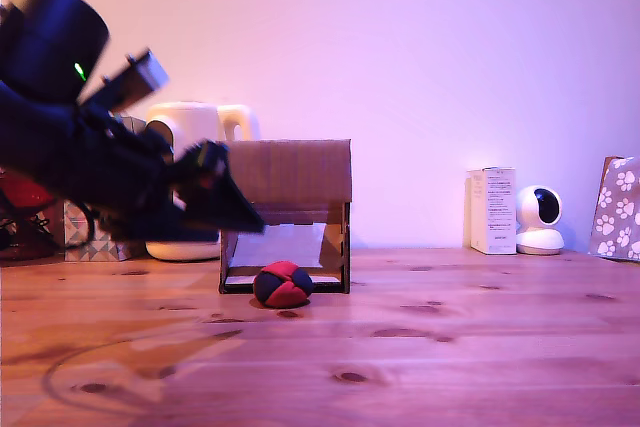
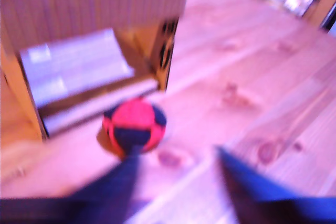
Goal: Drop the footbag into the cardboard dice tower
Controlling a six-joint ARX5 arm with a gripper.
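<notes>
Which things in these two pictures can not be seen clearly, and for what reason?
- Top opening of the cardboard dice tower: the exterior view is level with it, so its top is not seen.
- Kettle: lower part hidden by the arm.
- Footbag stitching: wrist view is blurred.
- Print on the white box: too small.
- Paw-print bag: cut off by the exterior view's right edge.

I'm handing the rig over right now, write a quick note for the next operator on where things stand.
Hand: open, empty, fingers apart, aimed at the footbag but not touching it.
Footbag: on the wooden table, right at the front opening of the cardboard dice tower.
Done: nothing that shows; the bag is ungrasped.
Left: close on the bag, lift it, drop it into the tower's top.
</notes>
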